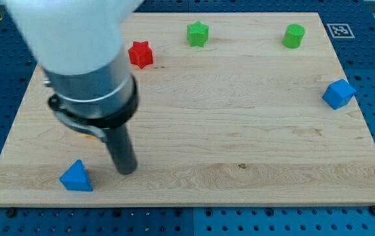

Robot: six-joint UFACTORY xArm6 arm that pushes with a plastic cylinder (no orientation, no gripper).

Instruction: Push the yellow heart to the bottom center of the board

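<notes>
Arm upright, rod vertical, no pincer fitted; my tip [127, 170] just right of blue triangle [76, 177]; yellow heart not discernible

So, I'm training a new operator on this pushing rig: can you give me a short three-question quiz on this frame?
1. True or false: my tip touches the red star.
2. Which block lies nearest my tip? A) blue triangle B) green star C) green cylinder
3. Fill in: the blue cube sits near the view's ____ edge of the board.

Key: 1 false, the star lies well toward the view's top. 2 A, just to the tip's left in view. 3 right. The yellow heart is not clearly visible; the arm may hide it.
</notes>
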